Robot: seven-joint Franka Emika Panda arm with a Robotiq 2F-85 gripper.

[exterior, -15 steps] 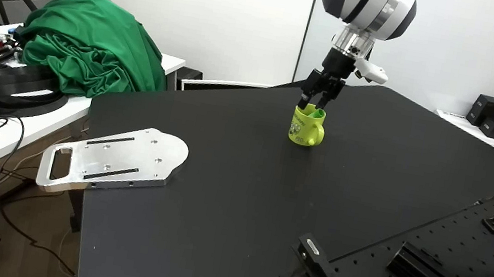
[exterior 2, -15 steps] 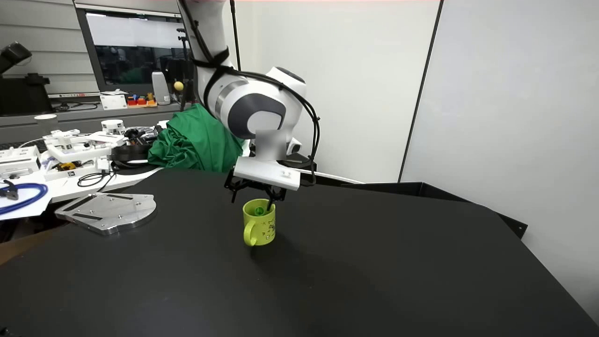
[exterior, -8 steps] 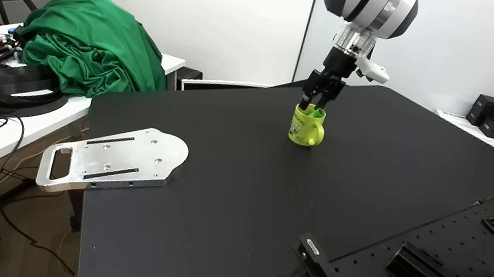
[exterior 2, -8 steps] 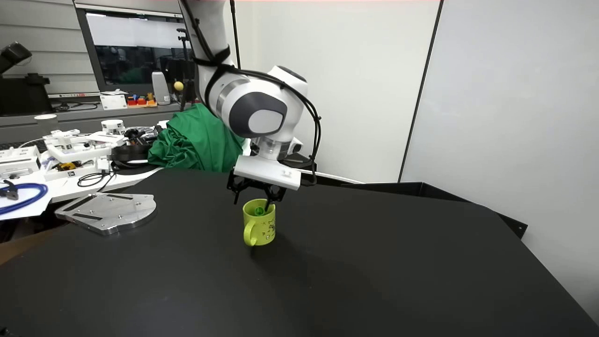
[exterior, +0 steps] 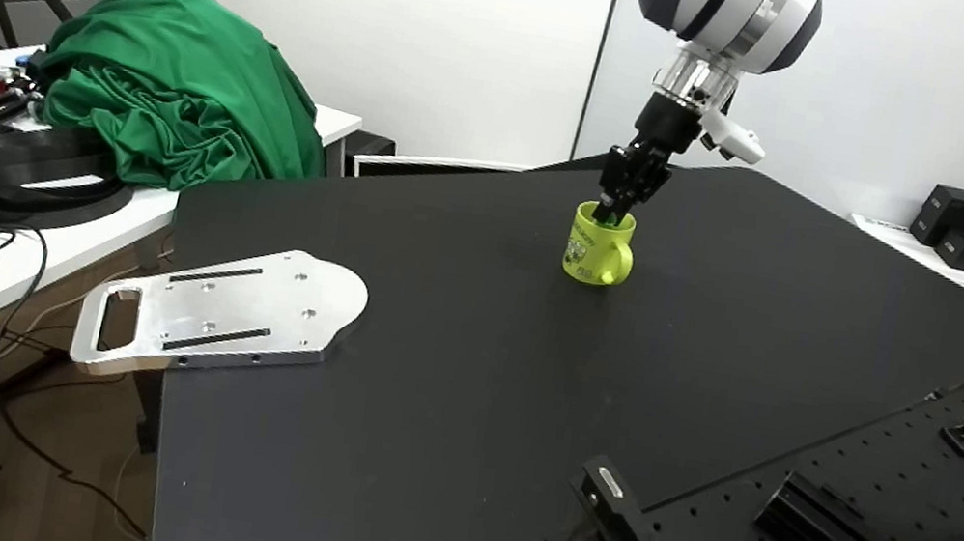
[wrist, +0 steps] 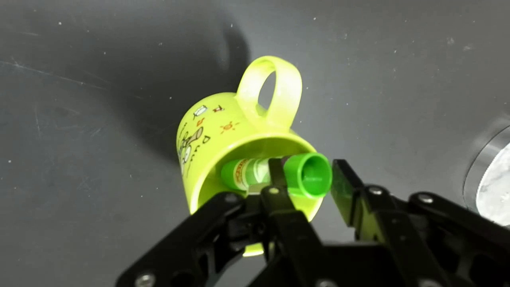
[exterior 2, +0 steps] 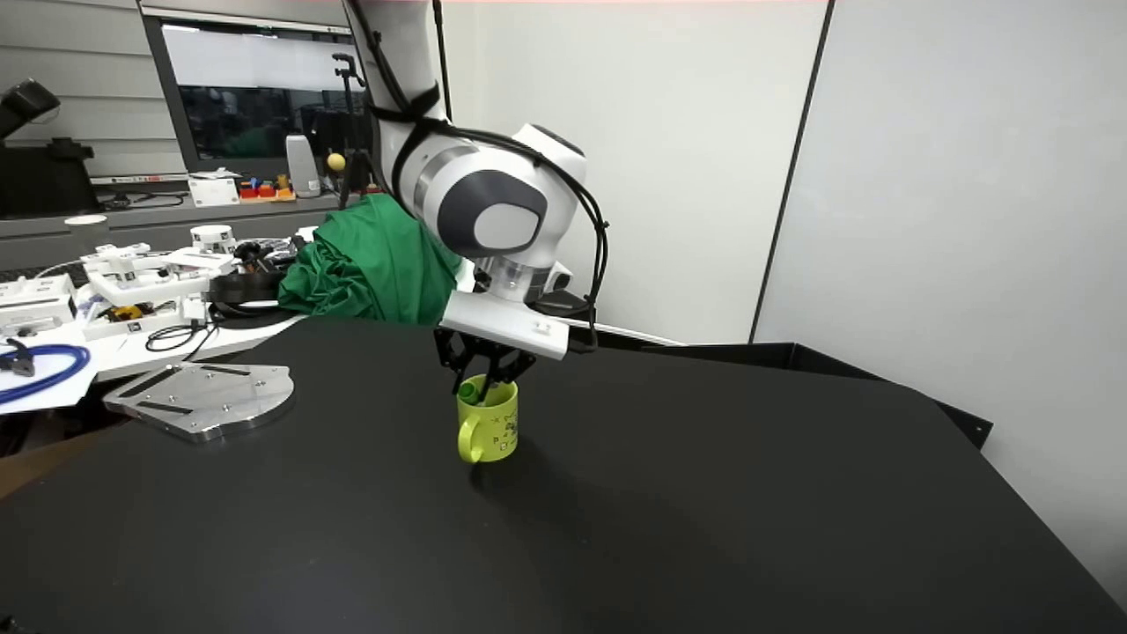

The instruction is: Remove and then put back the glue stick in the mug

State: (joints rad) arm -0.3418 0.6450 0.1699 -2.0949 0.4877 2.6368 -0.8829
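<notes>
A: Where is the glue stick (wrist: 295, 173)?

B: In the mug (exterior: 598, 251), right under the gripper (wrist: 308, 172). It leans over, and its green end (wrist: 316, 175) pokes up between the two fingers (wrist: 278, 175). The mug stands upright on the worktop (exterior: 421, 398)

A: What job is this?

B: The taking-out part, I think. The putting back would come after

A: How do you do it well?

B: Get a snug hold first, with a finger flat on each side. Then go up slowly, the way the stick leans, till its low end is clear of the rim (wrist: 239, 145). No sideways tugs! I see nothing holding the mug down, so a bump could drag it or tip it. And the fingers only have the top bit, so the stick might swing or slip

A: How far apart are the fingers?

B: Just a little, about as wide as the green end. It fills the gap, so the gripper looks clamped on the glue stick. How hard it squeezes, I can't tell

A: Does it touch the mug too?

B: One finger is over the mug's mouth. Whether the other is inside or outside the rim, I can't tell. The handle (wrist: 289, 87) is apart from both fingers
</notes>
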